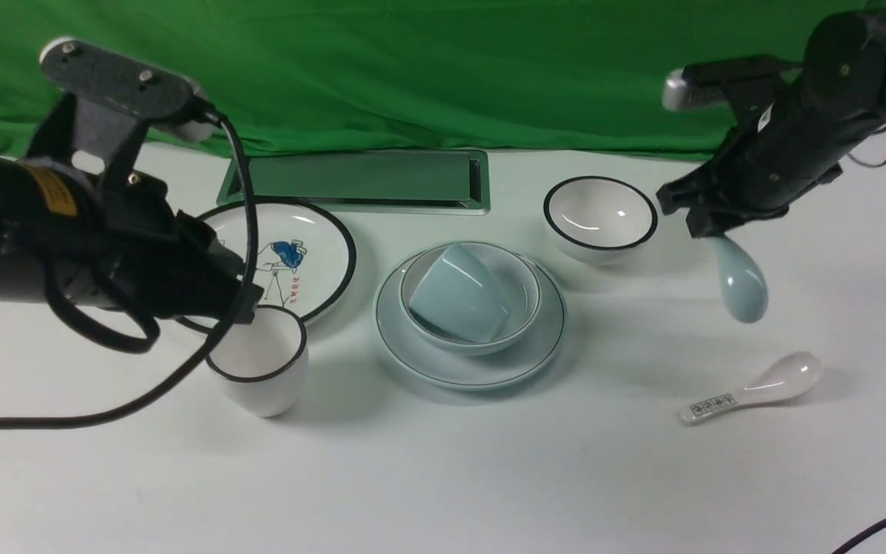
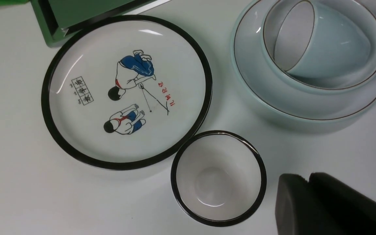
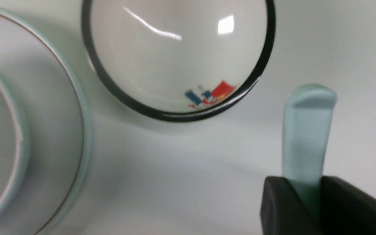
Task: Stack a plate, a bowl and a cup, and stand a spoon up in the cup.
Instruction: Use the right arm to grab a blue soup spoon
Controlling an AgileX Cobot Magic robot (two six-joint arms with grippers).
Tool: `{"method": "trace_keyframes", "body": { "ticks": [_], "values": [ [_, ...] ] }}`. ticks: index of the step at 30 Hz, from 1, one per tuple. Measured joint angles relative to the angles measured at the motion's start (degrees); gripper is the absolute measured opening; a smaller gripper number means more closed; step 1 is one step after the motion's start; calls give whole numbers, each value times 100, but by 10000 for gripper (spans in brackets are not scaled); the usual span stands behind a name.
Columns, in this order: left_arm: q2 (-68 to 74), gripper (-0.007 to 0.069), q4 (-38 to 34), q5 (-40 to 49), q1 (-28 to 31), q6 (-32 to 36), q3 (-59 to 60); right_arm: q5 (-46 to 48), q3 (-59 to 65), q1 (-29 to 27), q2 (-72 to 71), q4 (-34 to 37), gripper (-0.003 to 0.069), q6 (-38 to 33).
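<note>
Left gripper, closed and empty, hovers by the white cup. Right gripper clamps the spoon, scoop down; leftward and lower, the cup lies tipped in the bowl on the plate.

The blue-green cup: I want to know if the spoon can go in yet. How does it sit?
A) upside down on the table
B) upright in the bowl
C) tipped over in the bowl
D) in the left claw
C: the cup lies on its side inside the bowl, mouth facing sideways.
</note>
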Motion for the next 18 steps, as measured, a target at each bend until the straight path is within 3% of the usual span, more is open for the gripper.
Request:
{"method": "trace_keyframes", "body": {
  "ticks": [13, 18],
  "values": [
    [0, -7, 0, -25, 0, 0, 0, -165, 269, 0, -193, -1, 165, -178],
    [0, -7, -25, -135, 0, 0, 79, -635, 565, 0, 210, -1, 165, -133]
  ]
}}
